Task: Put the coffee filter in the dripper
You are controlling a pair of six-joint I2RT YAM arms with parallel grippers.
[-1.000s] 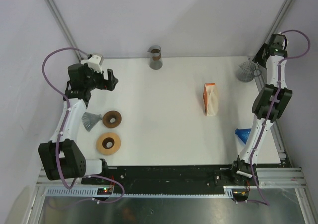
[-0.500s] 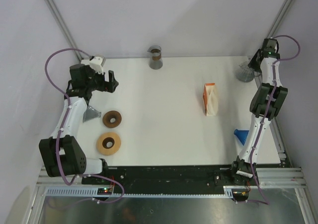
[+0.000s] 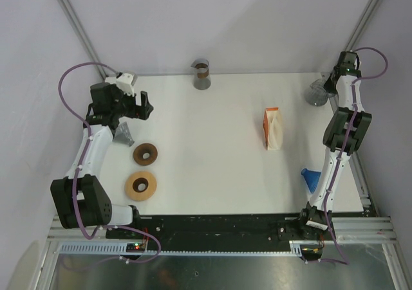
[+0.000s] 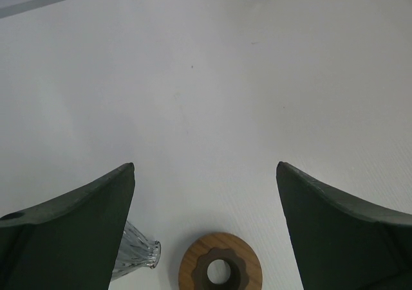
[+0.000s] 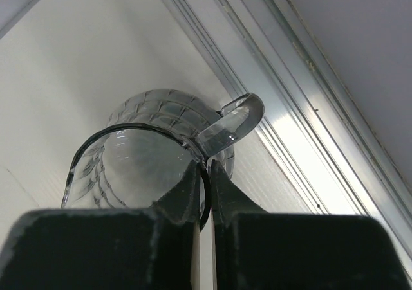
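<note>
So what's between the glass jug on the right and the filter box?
Nothing: the top view shows bare table between the glass jug and the filter box.

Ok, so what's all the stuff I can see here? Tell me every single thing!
glass jug: one, clear, far right corner
filter pack: one, orange and white, right of the middle
cup: one, grey with a brown band, far edge
funnel: one, blue, near right, beside the right arm
glass cone: one, clear grey, left side
dark wooden ring: one, dark brown, near left
light wooden ring: one, light brown, nearer than the dark one
table: one, white
left claw: one, dark, open above the table's left side
right claw: one, dark, pinching the glass jug's rim
</note>
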